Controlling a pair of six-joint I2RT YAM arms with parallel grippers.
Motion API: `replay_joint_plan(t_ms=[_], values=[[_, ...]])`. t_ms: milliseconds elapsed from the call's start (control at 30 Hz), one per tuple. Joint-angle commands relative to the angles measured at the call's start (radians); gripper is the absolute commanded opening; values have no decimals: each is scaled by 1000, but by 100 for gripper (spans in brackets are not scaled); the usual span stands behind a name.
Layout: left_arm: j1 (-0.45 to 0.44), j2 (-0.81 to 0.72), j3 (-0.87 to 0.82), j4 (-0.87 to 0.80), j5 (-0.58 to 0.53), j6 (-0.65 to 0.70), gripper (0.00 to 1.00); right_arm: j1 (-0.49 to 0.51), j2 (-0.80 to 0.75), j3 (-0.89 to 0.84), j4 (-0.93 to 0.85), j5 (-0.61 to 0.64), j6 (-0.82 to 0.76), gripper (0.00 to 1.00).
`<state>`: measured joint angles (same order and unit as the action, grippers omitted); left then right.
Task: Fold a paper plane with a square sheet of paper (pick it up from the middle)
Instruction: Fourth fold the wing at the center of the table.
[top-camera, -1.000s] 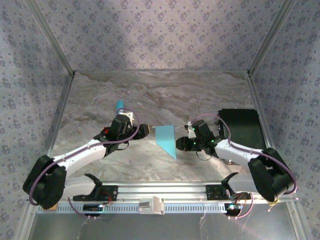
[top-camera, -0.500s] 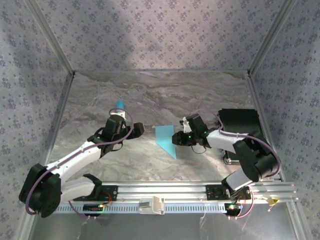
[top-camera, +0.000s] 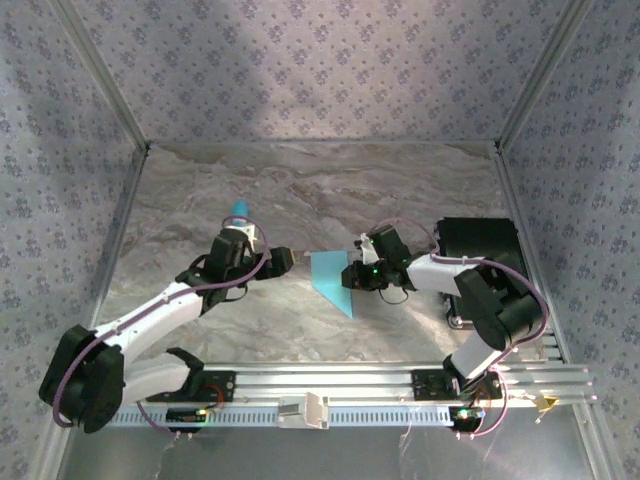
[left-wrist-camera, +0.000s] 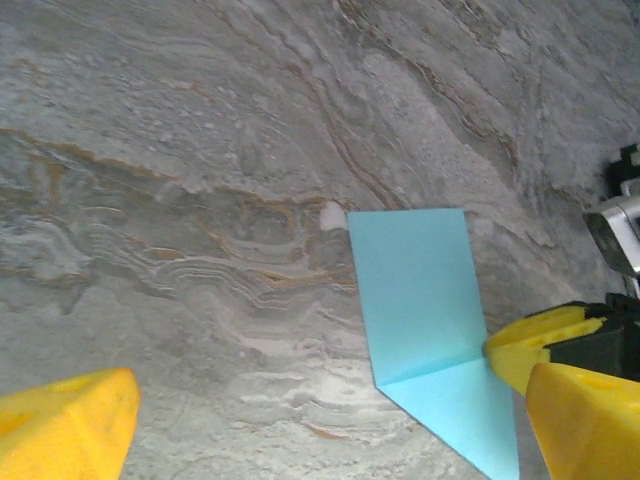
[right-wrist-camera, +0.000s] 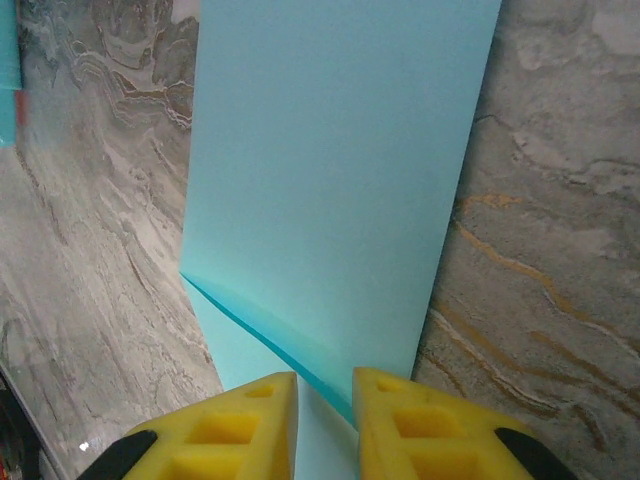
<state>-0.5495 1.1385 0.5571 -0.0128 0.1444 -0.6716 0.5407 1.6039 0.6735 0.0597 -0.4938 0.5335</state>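
Right claw (right-wrist-camera: 325, 392) first: its yellow fingers (right-wrist-camera: 250, 425) stand almost together with only a slim gap between them. The right edge of the blue paper (right-wrist-camera: 330, 150) runs straight into that gap, just where a diagonal crease meets the edge. Whether the pads truly pinch it, I cannot tell. Out from there, the paper lies flat on the marble counter (top-camera: 300, 190), midway between the two arms and already partly folded. It's a strip with its long axis running far to near, and a slanted point aims at the near side. So the sheet lies to the left of the right claw, right up against it. Across the sheet, the left claw (top-camera: 284, 259) hangs with its jaws wide apart, holding nothing, just beside the paper's left edge but clear of it. The right arm is the nearer one, and my read is that the next fold hinges on its hold at that edge.
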Motion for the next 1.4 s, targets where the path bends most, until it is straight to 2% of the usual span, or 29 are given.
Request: replay_joint_plan(t_ms=[0,433,700,767,1000,1367], values=[[4,35,0,64,92,-13,96,-10,-43,-11,-13,-17,-13,20],[2,254,96,145,297,-57,85,-25,-79,-42,22,-44,-11,10],[-7,320,126,147,332,-66,84,-28,-71,-48,39,-59,-9,6],[-8,330,129,148,338,-67,81,-31,-71,-53,53,-81,-10,0],[-12,398,160,160,381,-94,81,-45,-92,-71,80,-103,0,1],[-28,537,246,239,477,-147,70,-92,-142,-137,137,-104,29,1]])
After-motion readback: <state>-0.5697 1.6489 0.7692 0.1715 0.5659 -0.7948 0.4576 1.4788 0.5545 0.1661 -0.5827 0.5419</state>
